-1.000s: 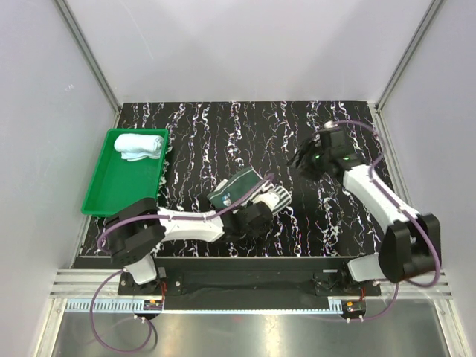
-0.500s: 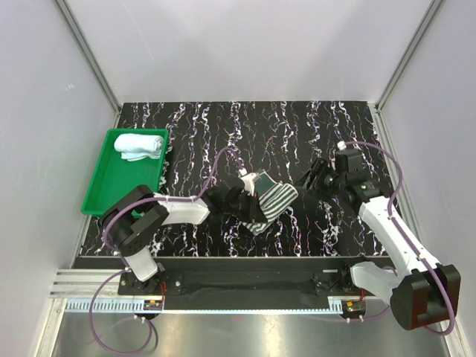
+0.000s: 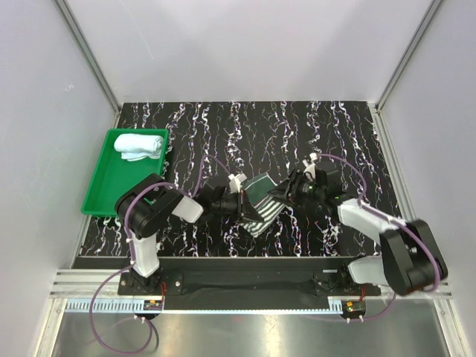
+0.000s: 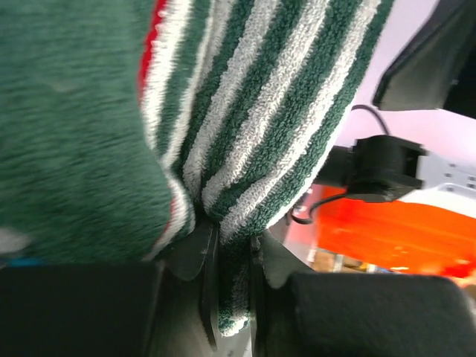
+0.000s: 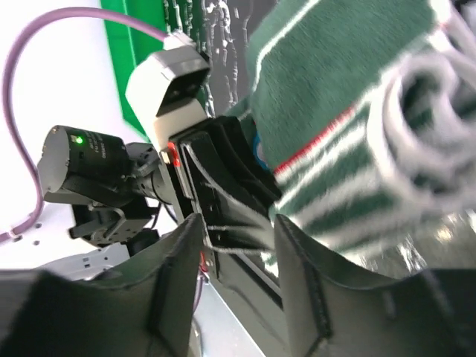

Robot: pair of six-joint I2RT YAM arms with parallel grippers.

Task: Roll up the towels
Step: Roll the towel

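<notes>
A dark green-and-white striped towel (image 3: 262, 202) with a red line near its plain green edge hangs bunched at mid-table. My left gripper (image 3: 242, 202) is shut on it; the left wrist view shows a fold of the striped towel (image 4: 282, 97) pinched in the left gripper (image 4: 232, 253). My right gripper (image 3: 286, 193) is right beside the towel's right side. In the right wrist view the right gripper (image 5: 236, 245) is open, with the striped towel (image 5: 349, 97) just past its fingertips and nothing held. A light blue towel (image 3: 138, 145) lies rolled in the tray.
The green plastic tray (image 3: 111, 190) sits at the table's left edge, and the tray (image 5: 145, 74) also shows in the right wrist view. The black marbled table (image 3: 223, 126) is walled by white panels at back and sides. Both arms meet near the front middle.
My right arm swung in from the back right to the striped towel, its jaws narrowing. My left gripper turned nearly in place, still holding the towel.
</notes>
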